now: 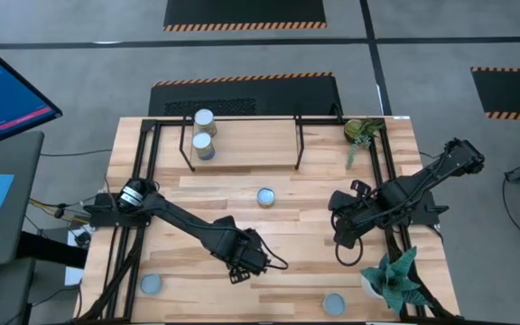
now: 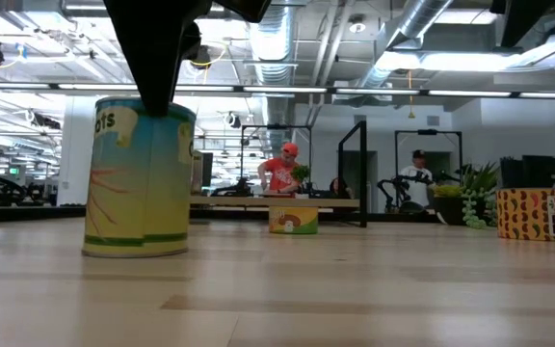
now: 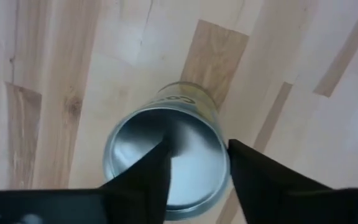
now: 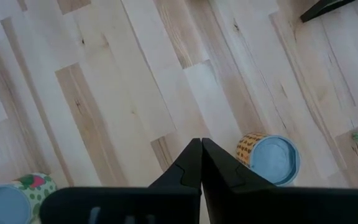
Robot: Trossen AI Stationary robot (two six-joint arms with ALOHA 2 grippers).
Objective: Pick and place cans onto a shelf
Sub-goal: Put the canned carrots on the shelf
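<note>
A can with a silvery top (image 3: 166,163) and a yellow and blue label (image 2: 141,178) stands upright on the table. My left gripper (image 3: 197,152) is open above it, near the table's front middle (image 1: 246,257). One finger is over the can's top and the other is beside its wall. My right gripper (image 4: 201,149) is shut and empty over bare wood at the right (image 1: 341,233). Two cans (image 1: 204,131) stand on the shelf (image 1: 246,135) at the far edge. Another can (image 1: 265,197) stands mid-table. My left gripper comes at the can from above, pointing down. One finger (image 3: 157,163) is over the silvery top near the rim, and the other (image 3: 244,163) is outside the wall. The low view shows a finger reaching the top edge (image 2: 157,104). Whether it touches, I cannot tell.
Loose cans stand near the front edge at the left (image 1: 152,284) and the right (image 1: 334,304). An orange-dotted can (image 4: 269,158) is near my right gripper. Potted plants stand at the far right (image 1: 361,131) and near right (image 1: 394,275). Black arm-mount frames run along both sides.
</note>
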